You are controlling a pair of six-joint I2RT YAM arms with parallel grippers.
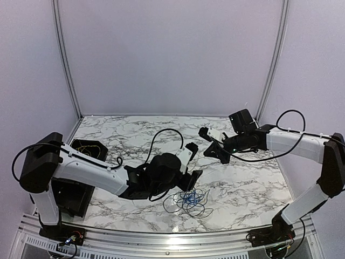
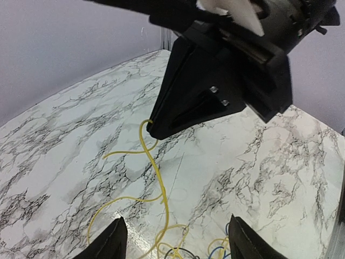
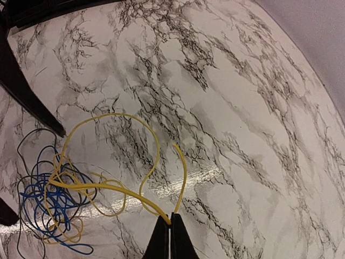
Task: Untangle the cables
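Note:
The cables (image 1: 188, 202) lie in a loose tangle of blue, yellow and black loops on the marble table, near its front edge. My right gripper (image 3: 170, 218) is shut on the yellow cable (image 3: 116, 189), pinching it near its free end and holding it lifted away from the tangle (image 3: 51, 202). In the left wrist view the yellow cable (image 2: 159, 181) runs from the right gripper (image 2: 149, 125) down to the tangle. My left gripper (image 2: 178, 240) is open above the tangle's edge with yellow, blue and black strands below its gap. From above, the left gripper (image 1: 194, 162) and right gripper (image 1: 211, 151) are close together.
A black bin (image 1: 86, 150) stands at the table's left edge beside the left arm. Thick black arm cables (image 1: 167, 132) loop over the left arm and the right arm. Grey walls enclose the table (image 1: 253, 189) at the back and sides.

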